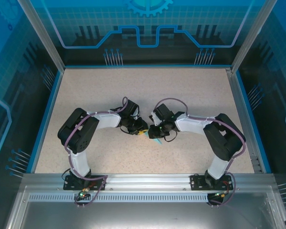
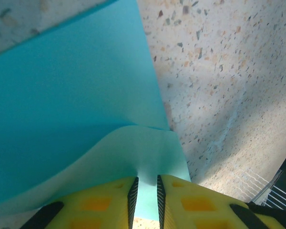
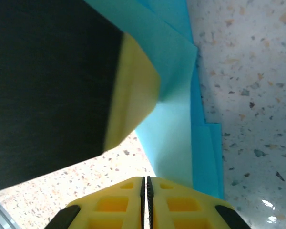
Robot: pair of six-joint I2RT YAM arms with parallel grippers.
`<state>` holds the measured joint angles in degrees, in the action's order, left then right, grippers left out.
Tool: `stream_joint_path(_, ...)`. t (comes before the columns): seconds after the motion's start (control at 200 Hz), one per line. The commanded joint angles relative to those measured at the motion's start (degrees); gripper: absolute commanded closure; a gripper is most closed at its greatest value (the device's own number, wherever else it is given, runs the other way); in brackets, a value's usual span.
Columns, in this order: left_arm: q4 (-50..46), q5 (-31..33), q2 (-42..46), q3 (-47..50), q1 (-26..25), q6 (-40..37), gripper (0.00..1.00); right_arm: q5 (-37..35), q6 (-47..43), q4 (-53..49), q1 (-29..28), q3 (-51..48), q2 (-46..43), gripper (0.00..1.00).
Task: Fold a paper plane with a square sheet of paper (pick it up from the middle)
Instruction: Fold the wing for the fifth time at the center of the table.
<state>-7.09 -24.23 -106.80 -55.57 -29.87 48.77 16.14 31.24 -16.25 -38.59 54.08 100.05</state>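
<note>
Left gripper (image 2: 146, 186) has its yellow fingers just a crack apart. The curled pale edge of the cyan paper sheet (image 2: 76, 105) sits right in that gap, can't tell if it's actually pinched. Right gripper (image 3: 146, 181) is closed tight, fingers touching, and the layered sheet runs down to its tips on one side. Both grippers meet nose to nose over the middle of the speckled table (image 1: 190, 95), with a corner of the sheet peeking out beneath them.

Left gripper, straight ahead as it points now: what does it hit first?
The square sheet of paper: its pale curled edge lies right at the left gripper's fingertips, so it would likely push into paper at once. Depth is unclear.
</note>
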Motion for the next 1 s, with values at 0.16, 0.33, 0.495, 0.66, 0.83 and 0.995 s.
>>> stream_joint_path(0.16, -7.3, 8.1, -2.8, 0.7, 0.9, -2.8, 0.77, -0.3, 0.4, 0.1, 1.7, -5.3, 1.2, 0.88)
stream_joint_path(0.33, -7.2, 7.5, -2.6, 0.5, 2.3, -4.2, 0.76, -0.9, 0.0, -0.4, 2.8, -8.1, 1.8, 0.88)
stream_joint_path(0.495, -5.8, 5.0, -1.5, 0.1, 4.1, -8.2, 0.72, -1.2, -0.2, -1.0, 3.4, -9.2, 2.5, 0.88)
stream_joint_path(0.66, -6.9, 4.5, -0.3, -1.1, 6.0, -10.6, 0.71, -1.1, -0.1, -1.1, 3.4, -9.0, 3.4, 0.89)
stream_joint_path(0.83, -8.5, 5.6, 0.5, -1.8, 8.8, -11.9, 0.71, -1.2, -0.1, -1.1, 3.4, -9.0, 3.7, 0.89)
stream_joint_path(0.995, -9.2, 6.9, 0.3, -1.2, 11.2, -12.0, 0.71, -1.6, 0.0, -1.3, 3.5, -9.0, 3.9, 0.89)
